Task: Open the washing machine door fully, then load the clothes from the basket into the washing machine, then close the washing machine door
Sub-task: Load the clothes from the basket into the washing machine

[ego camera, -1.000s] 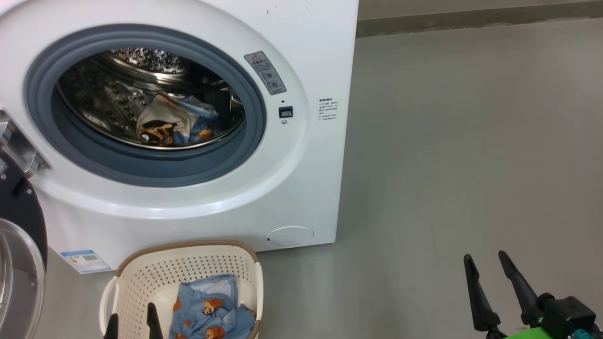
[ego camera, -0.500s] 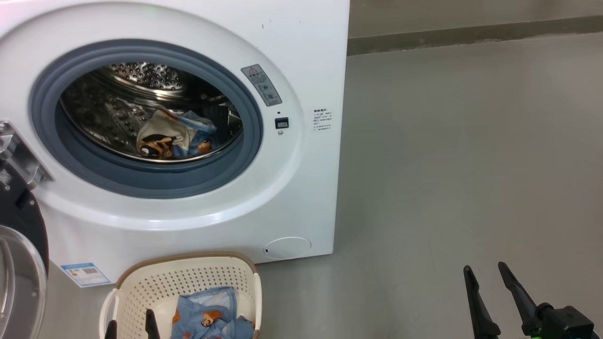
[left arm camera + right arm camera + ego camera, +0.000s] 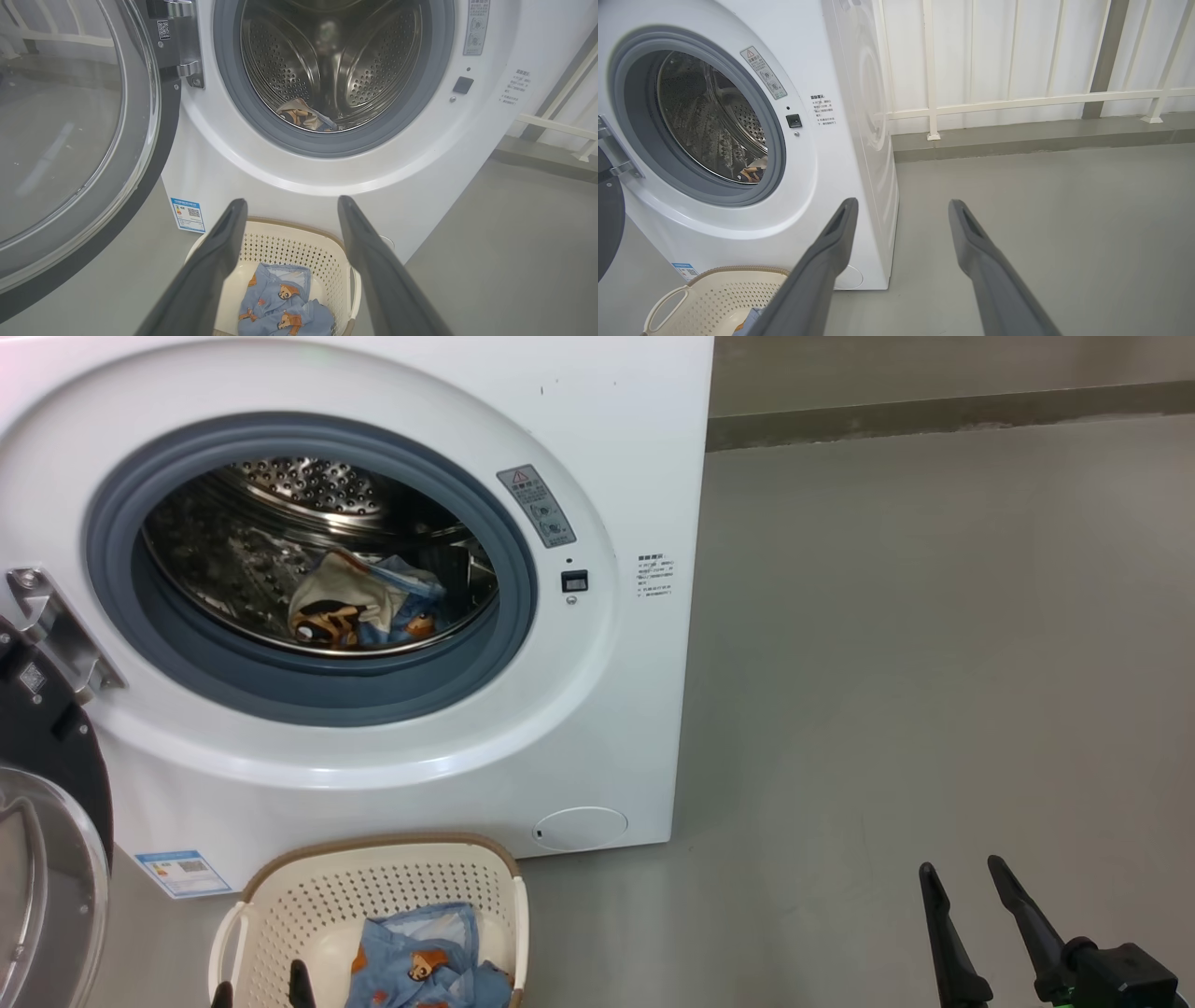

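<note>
The left jaws stand wide apart and empty over the one basket (image 3: 289,247). In it, a single bear-print blue garment (image 3: 280,308) lies between the two fingers, toward 6 o'clock. A second bundle of clothes (image 3: 359,607), cream and blue, sits in the drum of the washing machine (image 3: 607,728) at 12 o'clock. Its door (image 3: 56,784) hangs open at 9 o'clock. The right jaws, equally wide and empty, hover over bare floor (image 3: 934,616) at 4 o'clock, well apart from the basket.

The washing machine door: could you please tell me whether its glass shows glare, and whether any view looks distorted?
Left wrist view: the washing machine door glass carries pale, hazy reflections but no harsh glare, and the steel drum mirrors light in soft streaks. Right wrist view: the wide-angle lens seems to bow the washing machine side edge. Head view: even, soft light, faint shadows, and a mild highlight along the machine's lower front.
</note>
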